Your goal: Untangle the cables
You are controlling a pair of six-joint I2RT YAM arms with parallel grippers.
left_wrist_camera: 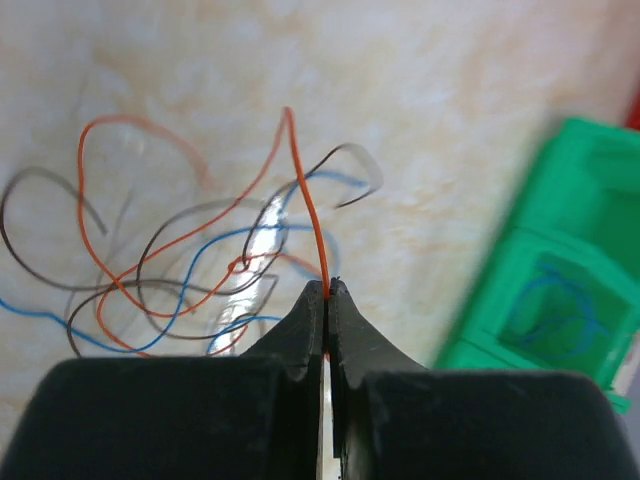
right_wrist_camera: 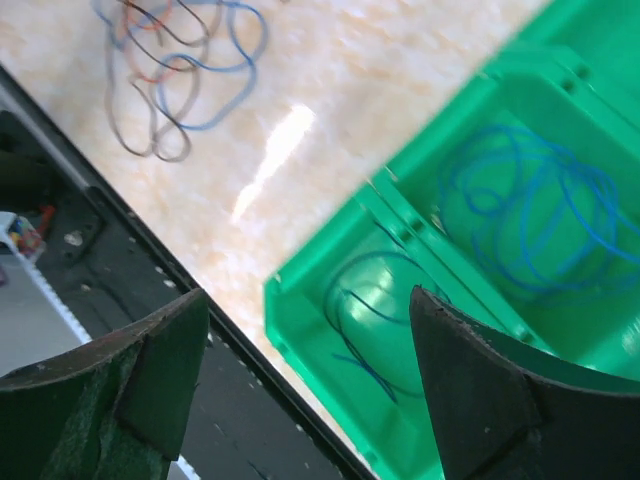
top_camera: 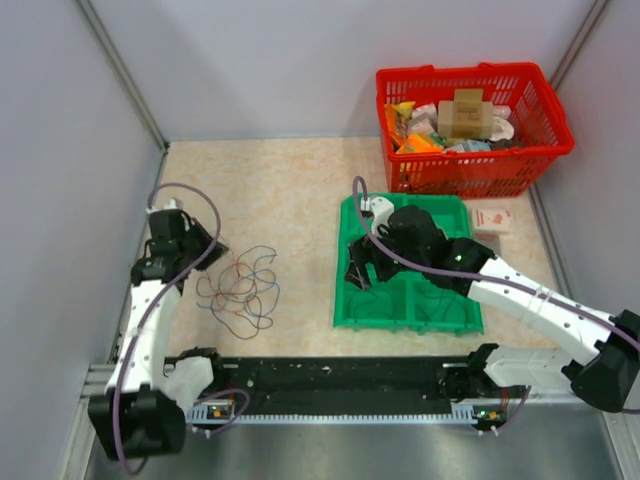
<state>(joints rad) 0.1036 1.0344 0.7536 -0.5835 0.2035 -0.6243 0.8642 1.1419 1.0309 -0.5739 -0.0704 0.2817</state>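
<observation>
Cables lie in a loose tangle on the table, left of the green tray and just beyond the black rail at the near edge. From above the heap has no strong long axis: its blue, orange and dark loops spread about as wide as deep.

The left fingers are shut on one orange strand at the heap's far-left side. In the left wrist view that strand runs straight away from the fingertips, peaks, then curves back down into the other loops.

Bare table lies beyond the tangle and between it and the tray, and the side wall stands close behind the left arm.

The right fingers stand wide apart with nothing between them, above the tray's near-left compartments. The right wrist view best shows what the tray holds: a coil of blue wire in one compartment and a smaller blue loop in the one nearer the rail. The overhead view alone shows the whole red basket past the tray.
</observation>
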